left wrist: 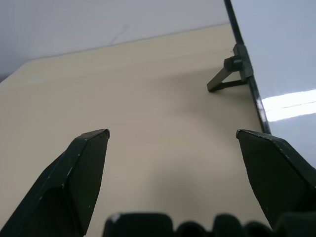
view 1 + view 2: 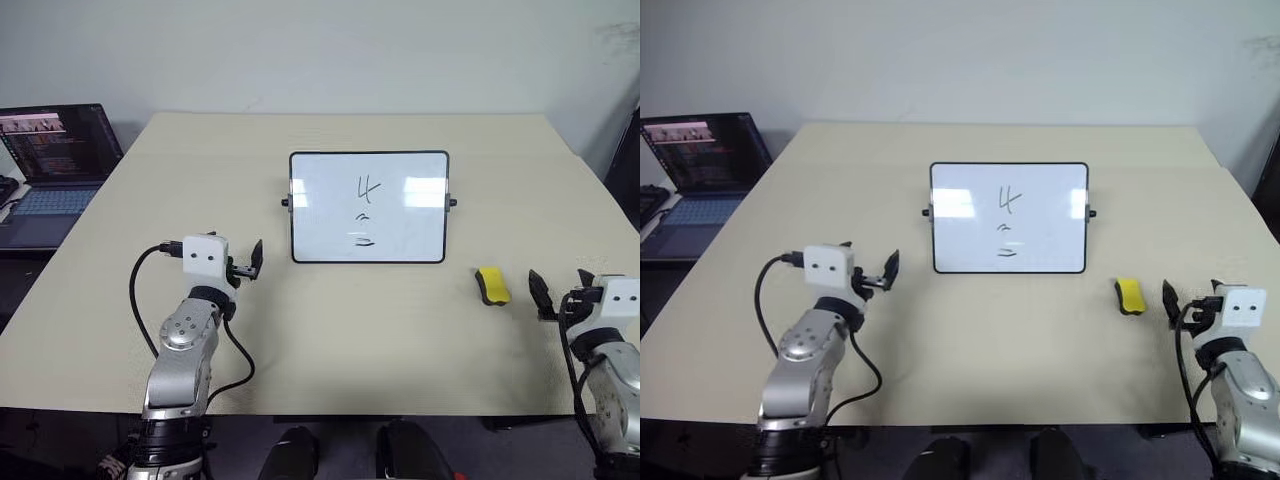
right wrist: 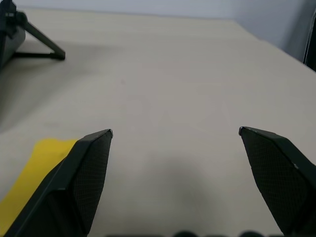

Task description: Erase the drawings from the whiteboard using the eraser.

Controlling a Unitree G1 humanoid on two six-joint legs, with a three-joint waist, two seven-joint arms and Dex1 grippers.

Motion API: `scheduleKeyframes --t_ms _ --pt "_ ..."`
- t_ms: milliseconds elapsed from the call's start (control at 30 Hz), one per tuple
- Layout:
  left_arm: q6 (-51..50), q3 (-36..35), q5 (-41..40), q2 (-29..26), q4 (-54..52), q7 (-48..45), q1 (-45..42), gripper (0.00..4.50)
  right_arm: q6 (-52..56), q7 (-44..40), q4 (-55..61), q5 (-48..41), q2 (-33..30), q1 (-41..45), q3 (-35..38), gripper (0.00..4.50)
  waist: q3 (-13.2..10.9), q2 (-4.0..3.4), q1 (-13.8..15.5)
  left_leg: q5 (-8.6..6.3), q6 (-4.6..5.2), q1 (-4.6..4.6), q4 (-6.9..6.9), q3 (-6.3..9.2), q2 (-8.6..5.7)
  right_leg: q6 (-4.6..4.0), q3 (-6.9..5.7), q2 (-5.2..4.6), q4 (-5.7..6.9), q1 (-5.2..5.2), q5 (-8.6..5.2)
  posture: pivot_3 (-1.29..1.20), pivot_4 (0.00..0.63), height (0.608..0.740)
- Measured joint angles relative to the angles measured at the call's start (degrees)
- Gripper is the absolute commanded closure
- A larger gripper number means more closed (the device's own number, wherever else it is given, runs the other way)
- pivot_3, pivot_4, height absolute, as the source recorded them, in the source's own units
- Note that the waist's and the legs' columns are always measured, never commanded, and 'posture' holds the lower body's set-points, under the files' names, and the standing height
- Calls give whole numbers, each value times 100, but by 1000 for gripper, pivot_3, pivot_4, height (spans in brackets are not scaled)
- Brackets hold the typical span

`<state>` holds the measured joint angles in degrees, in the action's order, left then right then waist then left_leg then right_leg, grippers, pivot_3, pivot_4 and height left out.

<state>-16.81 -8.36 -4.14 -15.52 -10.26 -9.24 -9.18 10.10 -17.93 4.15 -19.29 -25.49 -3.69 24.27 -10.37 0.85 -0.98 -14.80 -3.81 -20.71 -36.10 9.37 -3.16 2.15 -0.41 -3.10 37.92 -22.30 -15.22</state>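
The eraser (image 2: 492,285) lies flat on the desk (image 2: 400,330) near its right edge, just inward of the right pincer (image 2: 541,295) and a little ahead of it, so that arm is far the nearer; the left pincer (image 2: 255,260) hovers by the whiteboard's (image 2: 400,235) near left corner, well apart from the eraser. The eraser's long axis runs roughly front to back, slightly slanted. In the right wrist view it sits off to one side of the fingers (image 3: 81,173), not between them. Both pincers stand wide and hold nothing. The whiteboard stands propped mid-desk, between the two arms. Count: one eraser, one whiteboard, and drawings (image 2: 368,187) in about three groups: a "4", a curve, short dashes.
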Motion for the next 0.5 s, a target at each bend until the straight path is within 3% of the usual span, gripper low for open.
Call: scheduleKeyframes --t_ms 300,500 --pt "-279 17 -219 -40 71 -256 118 0 703 503 322 12 138 -3 -20 28 -1 0 -2 0 1 0 1 -2 0 0 1 1 -1 -3 0 0 150 740" --pt "-402 -427 -1061 -809 -114 -1221 -71 0 1029 813 1164 -33 431 225 -215 28 -2 -1 -6 -1 0 -1 3 4 12 -3 -4 2 0 -5 -2 0 150 740"
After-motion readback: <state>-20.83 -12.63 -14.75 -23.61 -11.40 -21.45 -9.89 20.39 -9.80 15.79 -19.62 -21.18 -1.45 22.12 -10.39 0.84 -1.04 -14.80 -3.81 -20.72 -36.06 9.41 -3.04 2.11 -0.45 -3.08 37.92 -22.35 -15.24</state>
